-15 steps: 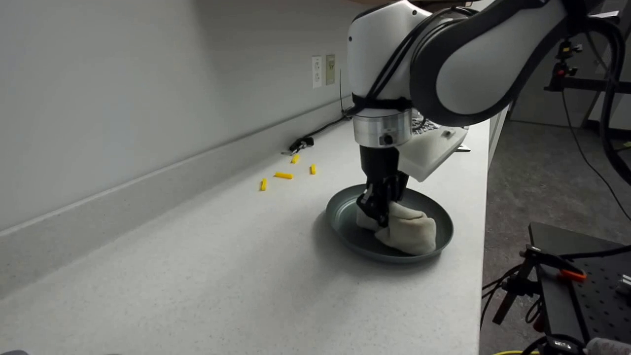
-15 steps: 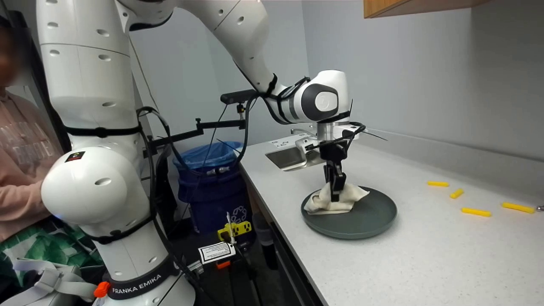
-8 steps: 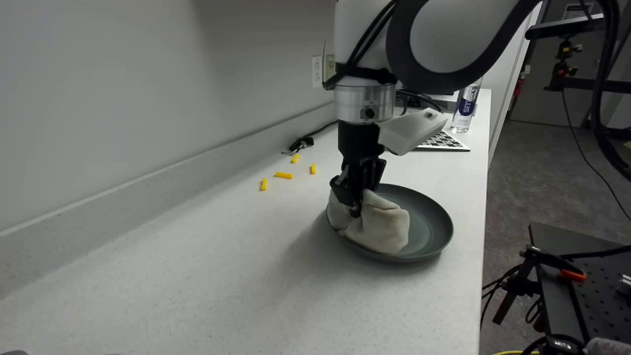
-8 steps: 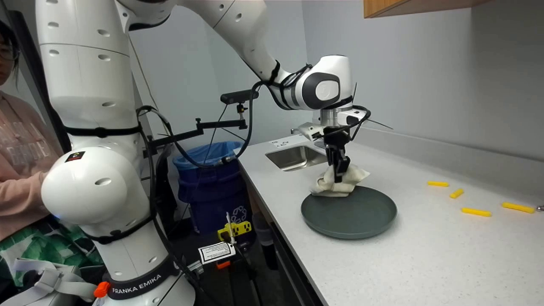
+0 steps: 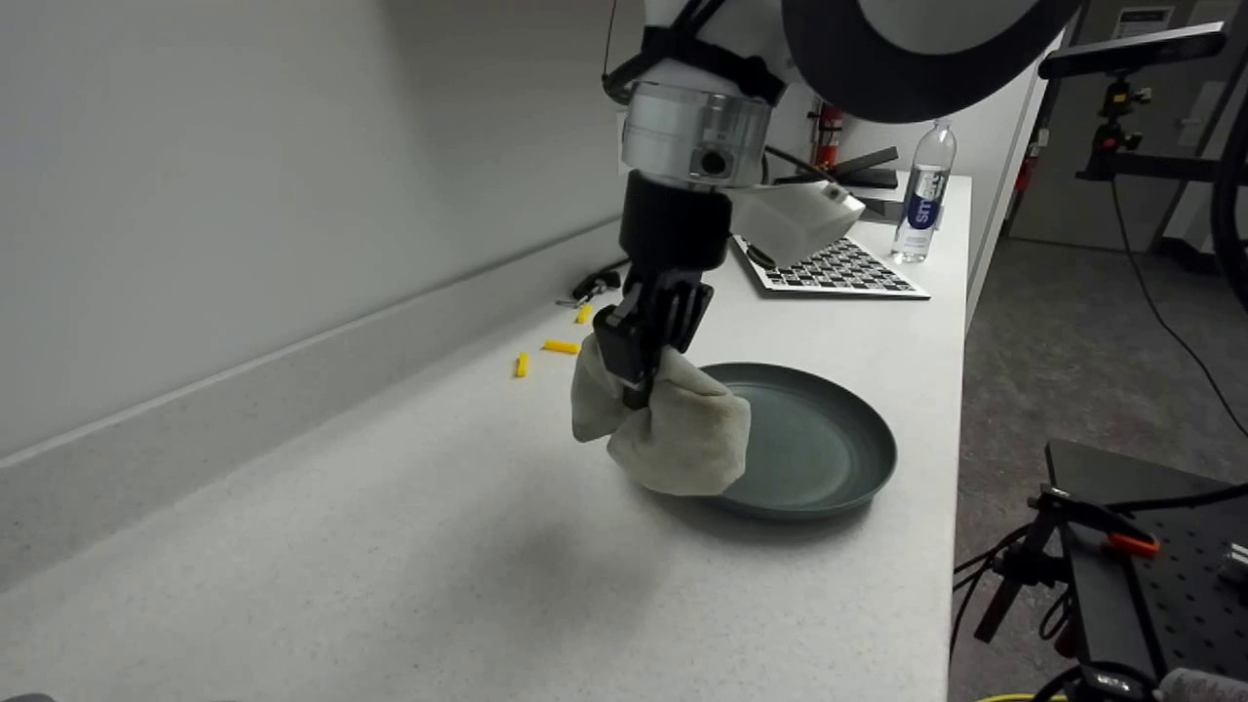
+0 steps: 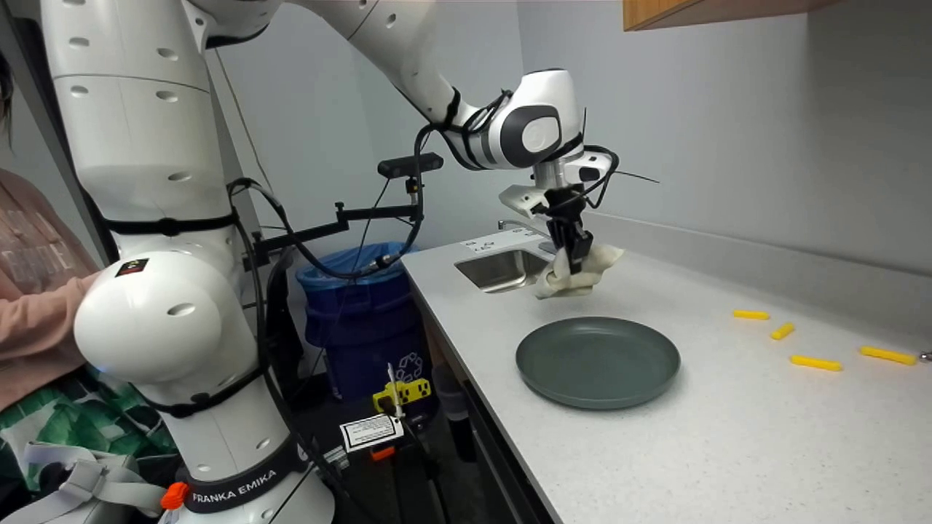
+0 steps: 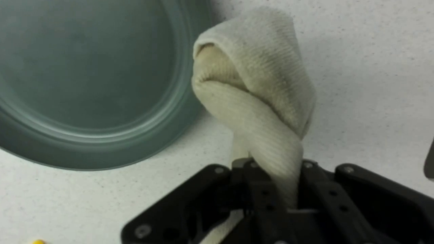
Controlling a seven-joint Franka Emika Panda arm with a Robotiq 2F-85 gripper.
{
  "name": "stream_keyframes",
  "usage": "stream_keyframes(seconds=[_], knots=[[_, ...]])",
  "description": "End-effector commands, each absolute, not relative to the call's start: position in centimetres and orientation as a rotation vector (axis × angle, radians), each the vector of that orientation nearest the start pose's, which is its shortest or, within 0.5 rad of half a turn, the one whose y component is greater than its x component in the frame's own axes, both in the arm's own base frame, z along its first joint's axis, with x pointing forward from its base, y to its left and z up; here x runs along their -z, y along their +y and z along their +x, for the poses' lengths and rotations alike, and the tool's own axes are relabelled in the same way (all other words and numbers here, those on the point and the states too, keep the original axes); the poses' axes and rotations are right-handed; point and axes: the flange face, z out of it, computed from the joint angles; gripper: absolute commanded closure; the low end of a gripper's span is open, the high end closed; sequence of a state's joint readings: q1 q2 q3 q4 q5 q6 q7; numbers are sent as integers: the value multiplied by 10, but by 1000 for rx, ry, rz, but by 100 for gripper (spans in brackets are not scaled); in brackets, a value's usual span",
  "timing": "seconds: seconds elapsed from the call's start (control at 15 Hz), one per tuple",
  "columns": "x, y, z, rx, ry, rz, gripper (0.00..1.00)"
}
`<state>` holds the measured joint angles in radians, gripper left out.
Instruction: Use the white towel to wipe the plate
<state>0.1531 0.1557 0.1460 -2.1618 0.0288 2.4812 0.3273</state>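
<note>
The white towel [image 5: 687, 439] is bunched in my gripper [image 5: 636, 395] and hangs from it on both sides. In an exterior view the towel [image 6: 603, 262] hangs above the counter behind the plate. The dark green plate [image 6: 597, 364] lies flat on the counter, with nothing on it. It also shows in an exterior view [image 5: 809, 439], partly hidden by the towel. In the wrist view, the plate [image 7: 91, 139] is at the upper left, and the towel [image 7: 257, 81] passes between the fingers and slightly overlaps the plate's rim in the picture. The fingers are closed on the towel.
Several yellow sticks [image 6: 815, 363] lie on the counter near the wall. A sink [image 6: 502, 271] is set into the counter. A checkered board [image 5: 838, 268] and a water bottle [image 5: 921, 200] stand farther along. A blue bin [image 6: 357, 320] is beside the counter.
My gripper has risen from the plate with the towel and moved past the plate's edge, toward the sink side. It has tilted slightly. The plate has not moved.
</note>
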Motion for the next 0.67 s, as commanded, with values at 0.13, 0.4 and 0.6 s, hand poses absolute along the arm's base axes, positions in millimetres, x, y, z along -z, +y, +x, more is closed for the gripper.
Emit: stream_keyframes(seconds=[0.13, 0.4, 0.6], knots=[[-347, 199, 534, 234, -88, -2989, 97], [-345, 207, 527, 226, -166, -2990, 62], [-347, 205, 523, 234, -194, -2984, 40]])
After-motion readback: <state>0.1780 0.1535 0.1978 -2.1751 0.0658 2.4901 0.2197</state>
